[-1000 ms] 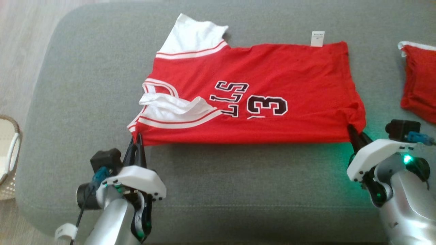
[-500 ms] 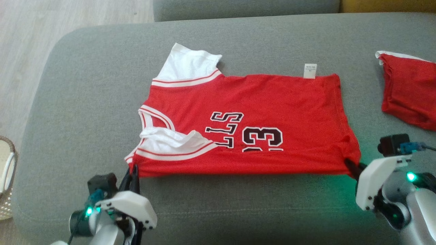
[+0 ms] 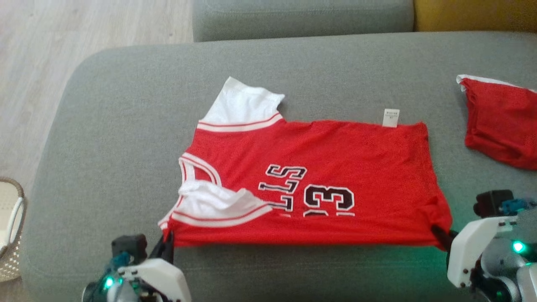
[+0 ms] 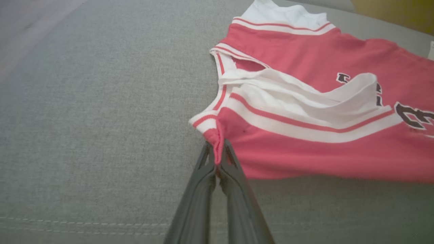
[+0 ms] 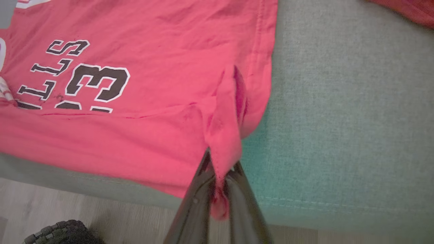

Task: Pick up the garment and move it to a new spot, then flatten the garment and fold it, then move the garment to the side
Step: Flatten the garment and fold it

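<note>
My left gripper (image 4: pixel 218 159) pinches the jersey (image 3: pixel 319 159) at its shoulder corner, my right gripper (image 5: pixel 222 169) at its hem corner, both clamped tight, stretching it flat on the cushion (image 3: pixel 126 126) for folding.

The garment (image 3: pixel 319 167) lies on the couch (image 3: pixel 105 126), another cloth (image 3: pixel 499 121) to its right.

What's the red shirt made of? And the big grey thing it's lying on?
Red shirt: looks like thin, soft knit cloth, matte; it wrinkles and bunches where pinched. Grey cushion: seems woven upholstery fabric, flecked and matte, with a stitched seam near its edge.
</note>
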{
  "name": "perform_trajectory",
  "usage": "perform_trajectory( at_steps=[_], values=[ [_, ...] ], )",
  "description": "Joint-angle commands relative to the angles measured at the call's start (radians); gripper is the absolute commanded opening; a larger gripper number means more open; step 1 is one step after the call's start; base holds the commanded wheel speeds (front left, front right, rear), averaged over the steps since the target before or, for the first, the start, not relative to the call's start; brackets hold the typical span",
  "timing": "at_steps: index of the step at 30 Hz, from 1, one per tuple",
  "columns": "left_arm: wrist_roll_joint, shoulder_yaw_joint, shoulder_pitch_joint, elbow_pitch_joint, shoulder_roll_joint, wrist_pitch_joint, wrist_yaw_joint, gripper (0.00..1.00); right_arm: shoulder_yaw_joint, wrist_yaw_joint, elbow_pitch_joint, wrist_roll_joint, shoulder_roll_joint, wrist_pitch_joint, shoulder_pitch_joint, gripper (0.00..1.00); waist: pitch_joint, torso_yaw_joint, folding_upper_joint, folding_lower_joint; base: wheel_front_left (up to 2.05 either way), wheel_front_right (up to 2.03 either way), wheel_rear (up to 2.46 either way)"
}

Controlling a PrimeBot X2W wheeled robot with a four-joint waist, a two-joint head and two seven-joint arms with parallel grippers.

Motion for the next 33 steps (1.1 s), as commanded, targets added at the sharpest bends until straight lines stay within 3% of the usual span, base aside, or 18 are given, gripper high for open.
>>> perform_trajectory(
  at_steps=[1, 7, 8, 9, 10, 17, 26, 33],
  values=[
    [-0.007, 0.028, -0.016, -0.034, 0.025, 0.007, 0.002, 0.00, 0.002, 0.000, -0.046, -0.008, -0.017, 0.009, -0.009, 0.00, -0.005, -0.002, -0.0001, 0.0000, 0.00, 0.00, 0.00],
    [-0.008, 0.014, 0.011, -0.053, 0.033, 0.042, 0.009, 0.00, -0.005, 0.000, -0.071, -0.022, 0.014, 0.043, 0.017, 0.00, -0.014, -0.017, -0.0001, 0.0000, 0.00, 0.00, 0.00],
    [-0.007, 0.011, 0.011, -0.053, 0.034, 0.048, 0.012, 0.17, -0.009, 0.000, -0.072, -0.026, 0.020, 0.040, 0.013, 0.00, -0.011, -0.020, -0.0001, 0.0000, 0.00, 0.00, 0.00],
    [-0.006, 0.008, 0.010, -0.053, 0.034, 0.054, 0.015, 0.62, -0.012, 0.000, -0.074, -0.032, 0.025, 0.028, 0.006, 1.00, -0.007, -0.022, -0.0001, 0.0000, 0.00, 0.00, 0.00],
    [-0.004, 0.006, 0.008, -0.054, 0.034, 0.058, 0.017, 1.00, -0.021, 0.000, -0.070, -0.032, 0.034, 0.020, 0.000, 1.00, -0.005, -0.023, -0.0001, 0.0000, 0.00, 0.00, 0.00],
    [-0.004, 0.028, -0.015, -0.076, 0.028, 0.019, 0.050, 1.00, -0.047, 0.000, -0.071, -0.041, 0.053, -0.059, -0.045, 1.00, 0.021, -0.031, -0.0001, 0.0000, 0.00, 0.00, 0.00],
    [0.001, 0.098, -0.152, -0.164, 0.010, -0.145, 0.080, 1.00, 0.008, 0.000, -0.120, -0.019, 0.040, -0.326, -0.163, 1.00, 0.097, -0.060, -0.0001, 0.0000, 0.00, 0.00, 0.00],
    [0.049, 0.076, -0.338, -0.125, 0.047, -0.103, 0.060, 1.00, 0.077, 0.000, -0.118, -0.038, 0.018, -0.474, -0.273, 1.00, 0.192, -0.116, -0.0001, 0.0000, 0.00, 0.00, 0.00]
  ],
)
